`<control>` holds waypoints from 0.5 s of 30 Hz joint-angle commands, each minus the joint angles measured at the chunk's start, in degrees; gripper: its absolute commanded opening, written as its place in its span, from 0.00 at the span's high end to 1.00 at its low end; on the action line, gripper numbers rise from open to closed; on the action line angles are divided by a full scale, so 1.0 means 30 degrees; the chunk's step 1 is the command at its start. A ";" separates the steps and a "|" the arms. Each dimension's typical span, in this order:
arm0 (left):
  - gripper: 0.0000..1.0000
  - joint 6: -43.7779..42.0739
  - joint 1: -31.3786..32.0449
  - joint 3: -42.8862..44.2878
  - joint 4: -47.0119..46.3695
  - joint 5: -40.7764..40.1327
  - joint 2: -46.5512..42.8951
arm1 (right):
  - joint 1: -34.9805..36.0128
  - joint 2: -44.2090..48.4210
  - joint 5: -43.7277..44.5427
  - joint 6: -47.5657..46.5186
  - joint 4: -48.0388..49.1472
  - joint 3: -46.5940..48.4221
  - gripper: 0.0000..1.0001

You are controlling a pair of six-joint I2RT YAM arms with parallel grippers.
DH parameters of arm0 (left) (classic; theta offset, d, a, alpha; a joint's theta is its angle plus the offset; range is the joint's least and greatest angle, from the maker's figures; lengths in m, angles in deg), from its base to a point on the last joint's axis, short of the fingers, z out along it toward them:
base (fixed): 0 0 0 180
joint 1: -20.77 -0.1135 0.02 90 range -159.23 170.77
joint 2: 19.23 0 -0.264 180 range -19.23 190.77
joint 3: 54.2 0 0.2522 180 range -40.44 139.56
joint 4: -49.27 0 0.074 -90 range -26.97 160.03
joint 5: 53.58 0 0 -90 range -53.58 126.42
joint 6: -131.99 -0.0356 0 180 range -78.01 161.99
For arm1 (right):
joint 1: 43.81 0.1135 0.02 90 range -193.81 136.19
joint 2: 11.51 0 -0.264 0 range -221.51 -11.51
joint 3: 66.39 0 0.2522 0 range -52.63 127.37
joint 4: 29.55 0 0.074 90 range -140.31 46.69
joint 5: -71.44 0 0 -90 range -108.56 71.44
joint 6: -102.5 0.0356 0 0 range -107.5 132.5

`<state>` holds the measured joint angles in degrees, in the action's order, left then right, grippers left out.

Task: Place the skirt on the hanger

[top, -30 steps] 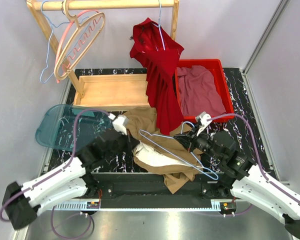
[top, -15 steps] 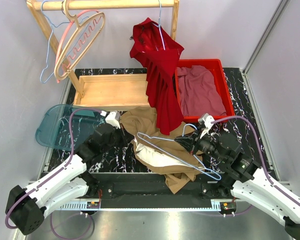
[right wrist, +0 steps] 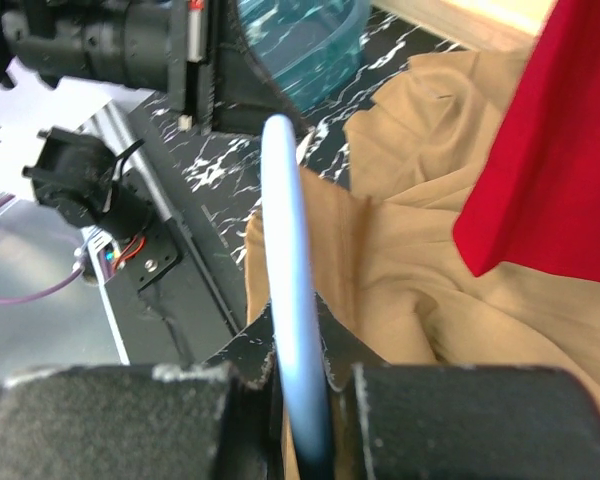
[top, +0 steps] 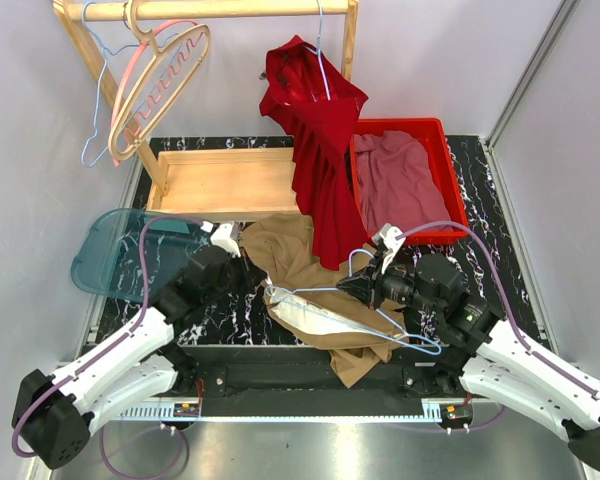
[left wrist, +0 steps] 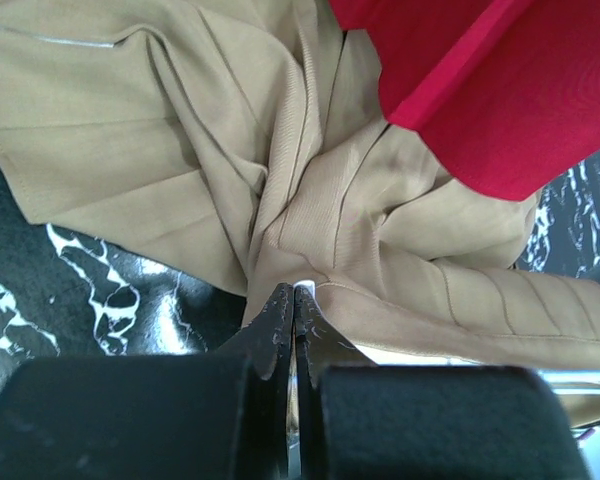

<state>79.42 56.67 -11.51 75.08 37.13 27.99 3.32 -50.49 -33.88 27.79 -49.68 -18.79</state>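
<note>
The tan skirt (top: 295, 255) lies crumpled on the black marbled table, its white lining showing at the near edge. My left gripper (top: 238, 252) is at the skirt's left edge, jaws shut with a thin fold of the skirt (left wrist: 180, 120) pinched at their tips (left wrist: 295, 295). My right gripper (top: 365, 287) sits over the skirt's right side, shut on the light blue wire hanger (top: 310, 291). The hanger (right wrist: 285, 250) runs out between the fingers (right wrist: 300, 340) above the skirt (right wrist: 420, 240), reaching left over the lining.
A red dress (top: 320, 150) hangs from the wooden rack (top: 220, 10) and drapes onto the skirt's far side. Behind my right arm, a red bin (top: 450, 195) holds a maroon garment. Spare hangers (top: 155, 80) hang at the rack's left. A teal tray (top: 105, 250) lies at the left.
My right gripper has carried the hanger a little toward the near edge, and its far end now reaches over the skirt's white lining. My left gripper drew back a little to the left, still at the skirt's edge.
</note>
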 commanded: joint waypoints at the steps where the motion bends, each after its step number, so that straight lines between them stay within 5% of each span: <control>1: 1.00 -0.0815 -0.0131 0.0700 0.0463 -0.0206 -0.0798 | -0.0038 0.0688 0.1293 -0.0174 0.0542 0.0701 1.00; 15: 1.00 -0.1080 -0.0131 0.0523 0.0757 0.1312 -0.1707 | -0.0038 0.0221 0.1645 -0.0115 0.0658 0.0554 1.00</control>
<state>77.61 56.65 -11.54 78.86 37.65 23.73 3.32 -49.62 -30.18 27.79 -49.64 -18.79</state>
